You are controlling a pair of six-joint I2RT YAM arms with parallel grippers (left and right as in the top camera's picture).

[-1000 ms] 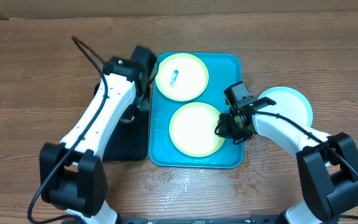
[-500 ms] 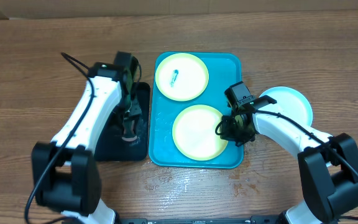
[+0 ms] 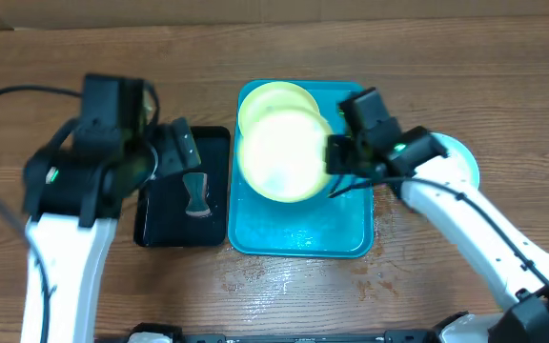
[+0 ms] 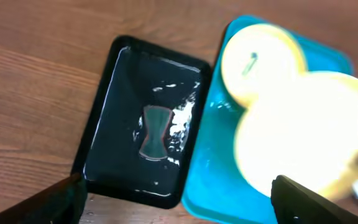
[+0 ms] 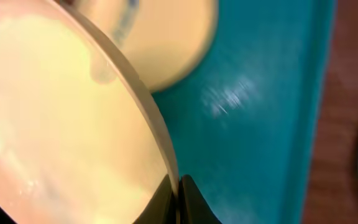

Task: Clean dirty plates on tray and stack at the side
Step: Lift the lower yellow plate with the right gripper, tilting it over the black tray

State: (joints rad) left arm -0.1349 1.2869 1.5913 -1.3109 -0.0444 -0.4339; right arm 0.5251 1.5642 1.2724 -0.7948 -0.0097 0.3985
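My right gripper [image 3: 334, 152] is shut on the rim of a pale yellow-green plate [image 3: 279, 152], holding it tilted above the turquoise tray [image 3: 298, 238]. In the right wrist view the fingertips [image 5: 178, 186] pinch that plate's [image 5: 61, 124] edge. A second yellow-green plate [image 4: 260, 53] with a small dark-blue smear lies at the tray's far end, partly covered from overhead. A pale cyan plate [image 3: 463, 157] rests on the tabletop to the right of the tray. My left gripper [image 3: 168, 157] hangs open high over the black tub, holding nothing.
The black tub [image 4: 104, 149] stands left of the tray [image 4: 219, 180], wet inside, with a grey hourglass-shaped scrubber [image 4: 155, 132] lying in it. Bare wood-grain tabletop [image 3: 27, 95] surrounds both. The right arm crosses over the cyan plate.
My left gripper let go of the scrubber in the tub, opened wide and rose. My right gripper lifted the near yellow-green plate off the tray and tilted it.
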